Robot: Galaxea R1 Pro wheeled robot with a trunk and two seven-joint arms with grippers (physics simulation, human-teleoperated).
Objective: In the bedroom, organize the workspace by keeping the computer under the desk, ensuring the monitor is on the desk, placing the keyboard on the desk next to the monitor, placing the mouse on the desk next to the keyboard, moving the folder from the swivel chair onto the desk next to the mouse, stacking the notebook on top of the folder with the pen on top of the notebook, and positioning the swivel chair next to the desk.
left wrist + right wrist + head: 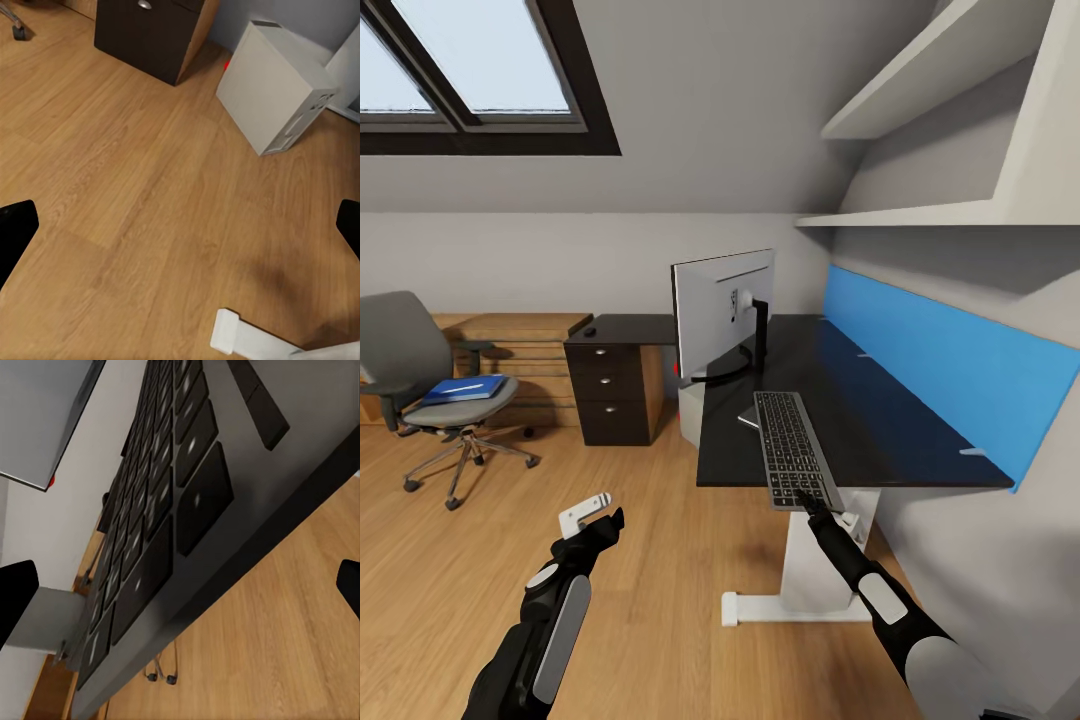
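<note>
The keyboard (793,448) lies on the dark desk (880,420) just in front of the monitor (724,312), its long axis running from the monitor's foot out toward the desk's near edge, which its near end overhangs a little. The right gripper (812,503) is at that overhanging end; in the right wrist view the keys (150,510) loom very close and the two dark fingertips (15,596) stand wide apart at either side, so its fingers are spread and pinch nothing. The keyboard stretches straight away from those fingers, lengthwise. I judge the right arm clearly the nearer one for nudging it.

The left gripper (592,520) hangs over the wooden floor (127,195) well short of the desk, fingers spread, looking toward the white computer tower (274,86). The blue folder (465,388) rests on the swivel chair (430,385), well left of the desk.
</note>
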